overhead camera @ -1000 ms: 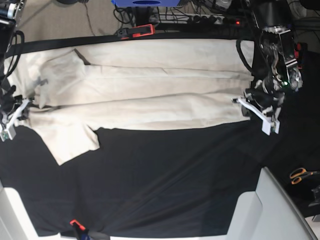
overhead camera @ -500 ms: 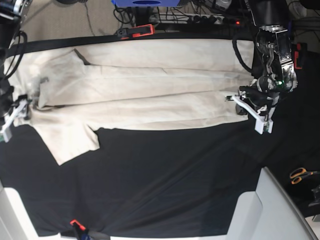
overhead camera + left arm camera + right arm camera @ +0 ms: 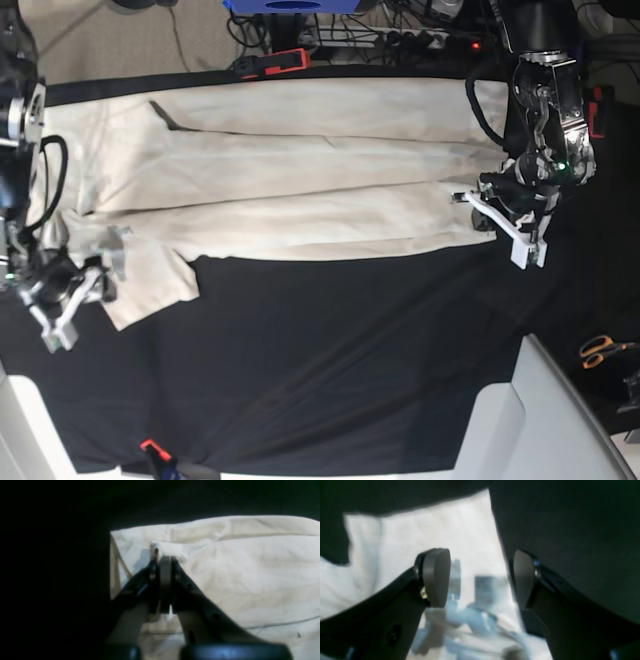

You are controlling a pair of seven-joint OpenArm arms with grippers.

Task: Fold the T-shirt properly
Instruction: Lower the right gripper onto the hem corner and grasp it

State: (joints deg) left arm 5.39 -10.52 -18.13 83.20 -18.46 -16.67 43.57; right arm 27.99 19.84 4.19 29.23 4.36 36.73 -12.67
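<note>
I see my left tool (image 3: pixel 497 213) reaching down from the far side of the surface (image 3: pixel 330 360), its wrist bent so the white fingers point toward the near edge. In the left wrist view its pads are pressed together on a pinched fold of the T-shirt (image 3: pixel 290 190) — the left tool (image 3: pixel 163 562) is clamped on cloth, with the rest of the cream fabric (image 3: pixel 237 575) spreading away beyond it and to one side.

My right tool (image 3: pixel 70 290) sits low at the opposite end of the garment, angled over the sleeve that juts toward the near edge. In the right wrist view its two pads stand well apart with nothing between them — the right tool (image 3: pixel 480 577) is open, cream fabric (image 3: pixel 420 540) below one pad and black cloth below the other.

The T-shirt lies stretched flat between the two tools, along the far half of the surface. On the near side of both tools the black cloth is bare. A pair of orange-handled scissors (image 3: pixel 601 350) lies well apart from the left tool, off the cloth's edge.
</note>
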